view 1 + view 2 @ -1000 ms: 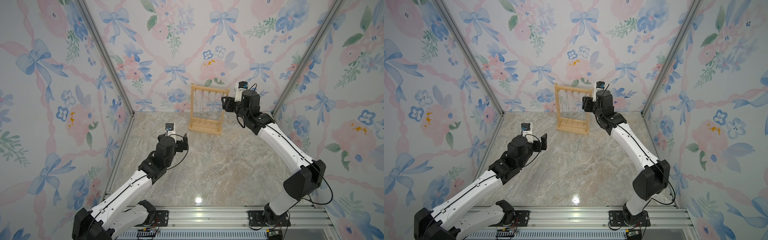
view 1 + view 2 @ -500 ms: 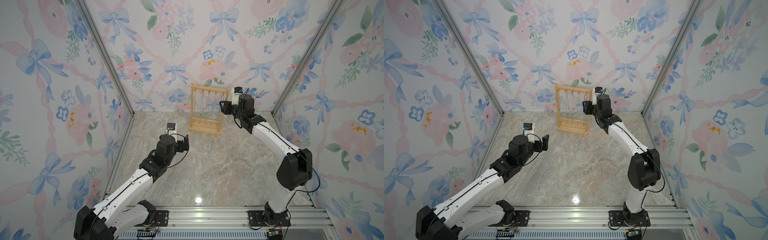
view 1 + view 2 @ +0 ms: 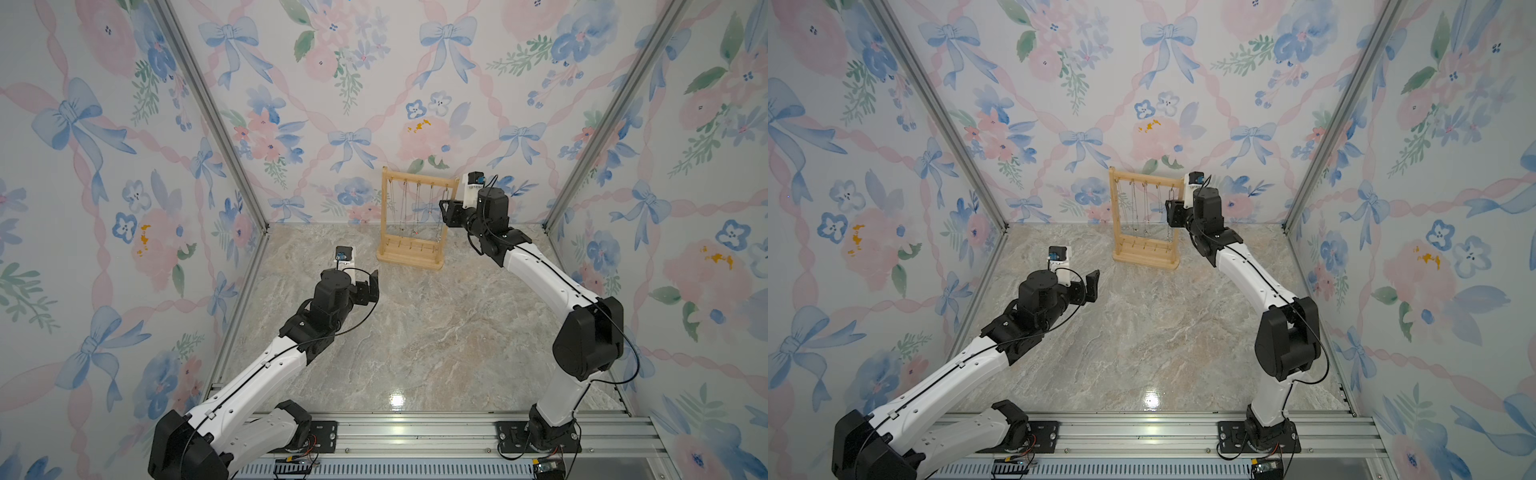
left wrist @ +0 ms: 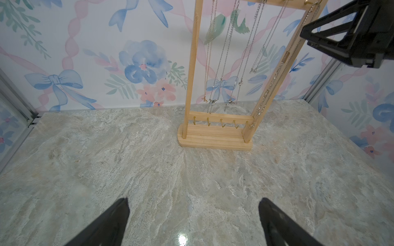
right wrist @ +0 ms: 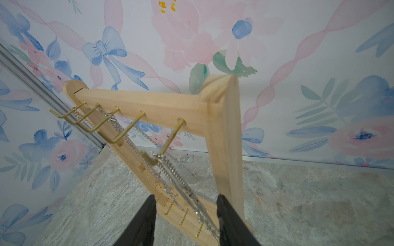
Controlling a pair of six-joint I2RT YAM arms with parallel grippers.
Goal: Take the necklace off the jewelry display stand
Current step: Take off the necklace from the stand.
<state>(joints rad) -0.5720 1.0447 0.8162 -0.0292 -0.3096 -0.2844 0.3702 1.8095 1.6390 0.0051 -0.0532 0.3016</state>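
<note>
The left arm (image 3: 249, 382) and right arm (image 3: 544, 270) share one build: smooth white link shells, dotted with small dark screw holes, between bulky black joint housings. A thin black cable (image 3: 266, 359) runs along each link and loops free near the wrist. Each wrist carries a small white camera box (image 3: 344, 257) with a black, blue-fronted top. The left gripper (image 4: 193, 200) and right gripper (image 5: 186, 197) have matte black fingers (image 4: 110, 221), flat and tapering. Black base plates (image 3: 322, 434) — screwed at the corners — sit on a ribbed aluminium rail (image 3: 415, 432).
</note>
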